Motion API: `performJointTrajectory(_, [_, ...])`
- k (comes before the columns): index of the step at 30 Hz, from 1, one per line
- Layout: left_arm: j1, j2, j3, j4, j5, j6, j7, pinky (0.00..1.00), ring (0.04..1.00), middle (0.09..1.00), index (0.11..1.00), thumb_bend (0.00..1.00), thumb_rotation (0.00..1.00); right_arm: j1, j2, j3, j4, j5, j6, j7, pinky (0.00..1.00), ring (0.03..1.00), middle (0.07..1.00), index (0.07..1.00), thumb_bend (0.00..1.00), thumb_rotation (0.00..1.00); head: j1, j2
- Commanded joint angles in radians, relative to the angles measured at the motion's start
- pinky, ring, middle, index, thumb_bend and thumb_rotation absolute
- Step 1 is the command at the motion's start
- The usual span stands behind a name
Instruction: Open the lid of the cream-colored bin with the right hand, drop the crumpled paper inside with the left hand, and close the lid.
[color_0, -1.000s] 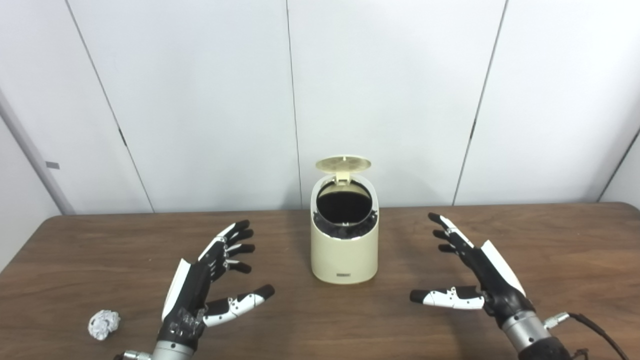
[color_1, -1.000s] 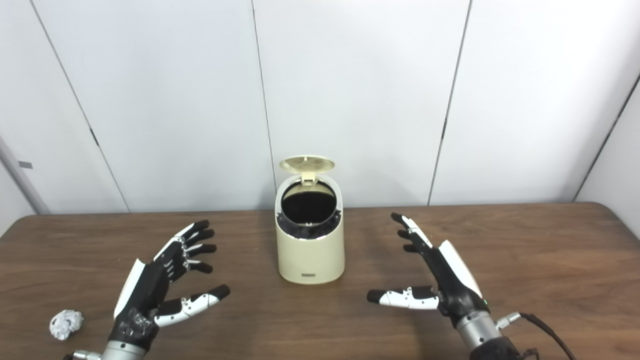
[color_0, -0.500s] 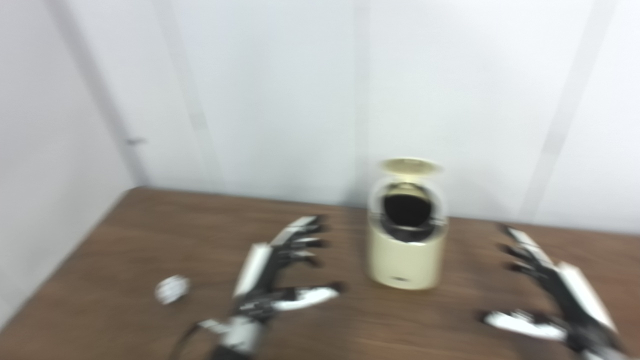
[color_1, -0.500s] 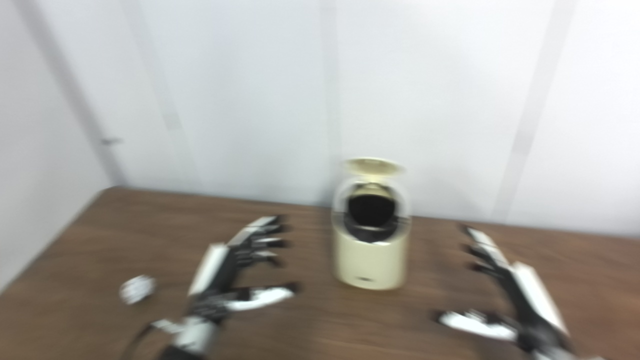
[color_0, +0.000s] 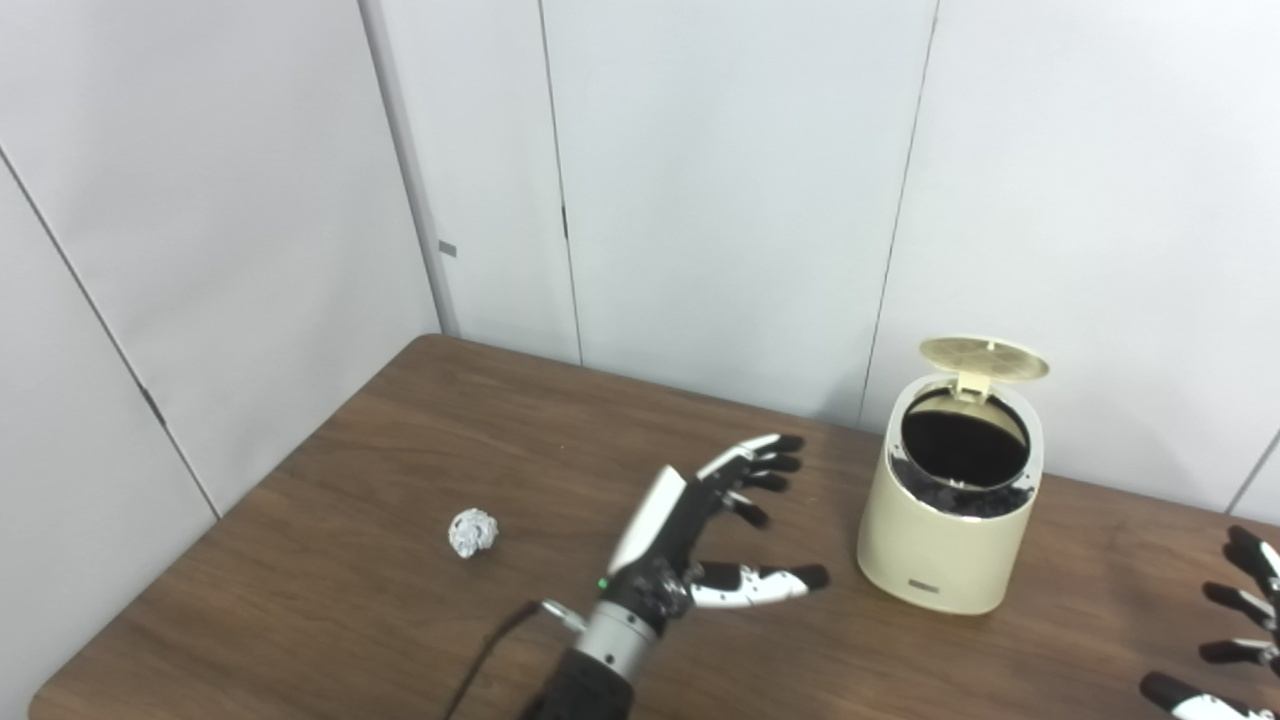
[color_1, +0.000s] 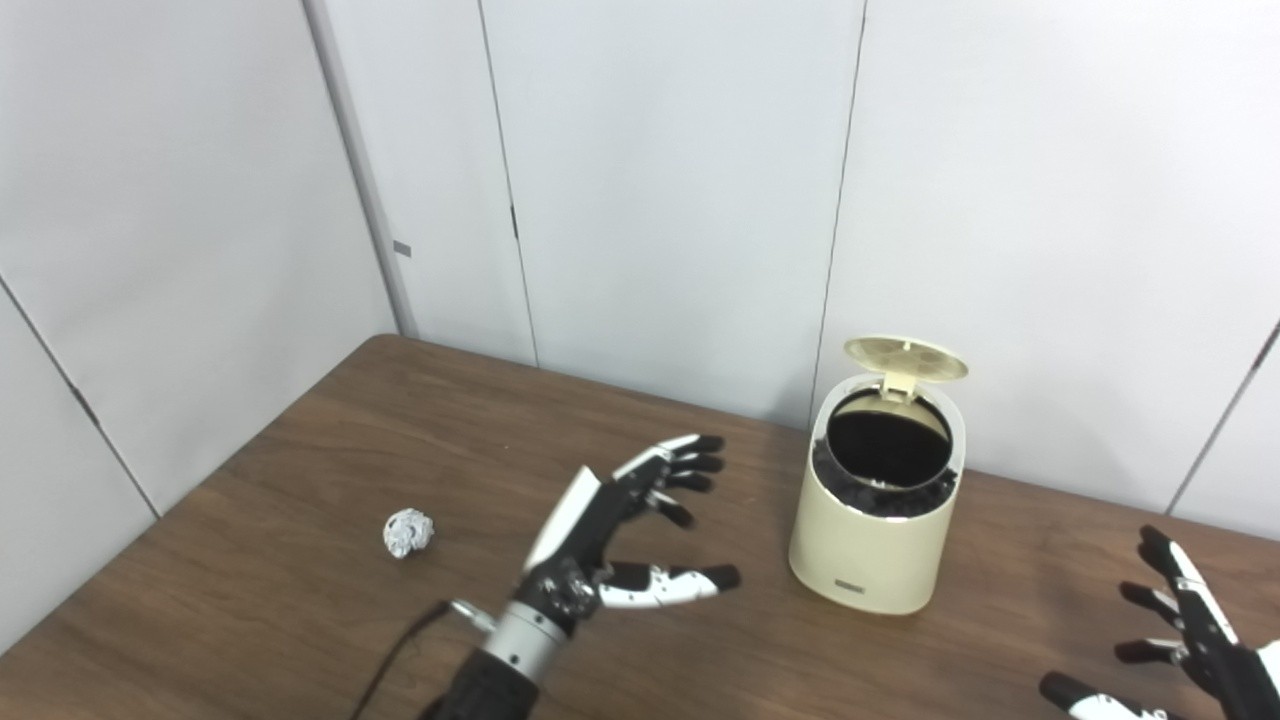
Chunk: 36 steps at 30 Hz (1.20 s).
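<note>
Left eye view: cream-colored bin (color_0: 947, 545) stands upright on the wooden table (color_0: 330, 560), toward the back edge near the white wall panels (color_0: 720, 180). Lid (color_0: 984, 358) is flipped up on its rear hinge, mouth open, dark liner visible inside. Left hand (color_0: 690, 530) holds nothing: fingers spread and apart, thumb stuck out toward the bin, palm facing right. The hand is near the bin's 9 o'clock side, not touching it. A black cable (color_0: 480, 660) runs off the wrist to the bottom edge. Crumpled paper (color_0: 472, 532) lies on the table at the hand's 9 o'clock, apart from it and well apart from the bin. Right hand (color_0: 1235, 640) is cut by the frame's corner at the bin's 4 o'clock; only fingertips and thumb tip show, separated, nothing between them.

Right eye view: same layout, slightly shifted. Bin (color_1: 880, 540) open, lid (color_1: 906, 360) standing up behind the mouth. Left hand (color_1: 625, 545) open, fingers (color_1: 690, 465) fanned, thumb pointing at the bin base, a gap of bare table between. Paper ball (color_1: 408, 532) at 9 o'clock of that hand, resting on the table, untouched. Right hand (color_1: 1190, 640) shows more here: fingers splayed and pointing up-left, thumb extended along the bottom edge, empty, well clear of the bin at its 4 o'clock. Whether it touches the table, can't tell.
</note>
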Motion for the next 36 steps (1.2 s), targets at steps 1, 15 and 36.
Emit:
performJointTrajectory(1, [-0.015, 0.049, 0.012, -0.093, 0.103, 0.068, -0.024, 0.63, 0.736, 0.775, 0.792, 0.73, 0.13, -0.035, -0.009, -0.011, -0.028, 0.022, -0.031, -0.004, 0.59, 0.848, 0.945, 0.947, 0.98, 0.56, 0.003, -0.001])
performJointTrajectory(15, [-0.006, 0.38, 0.114, -0.203, 0.222, 0.27, -0.246, 0.51, 0.643, 0.714, 0.742, 0.81, 0.04, -0.051, -0.012, 0.004, -0.023, 0.007, -0.028, -0.002, 0.44, 0.802, 0.923, 0.923, 0.99, 0.58, 0.025, -0.008])
performJointTrajectory(36, [0.025, 0.604, 0.131, -0.119, 0.607, 0.311, -0.464, 0.5, 0.715, 0.796, 0.776, 0.92, 0.17, -0.051, -0.008, 0.01, -0.018, 0.0, -0.041, -0.01, 0.35, 0.839, 0.959, 0.951, 0.96, 0.58, 0.023, 0.0])
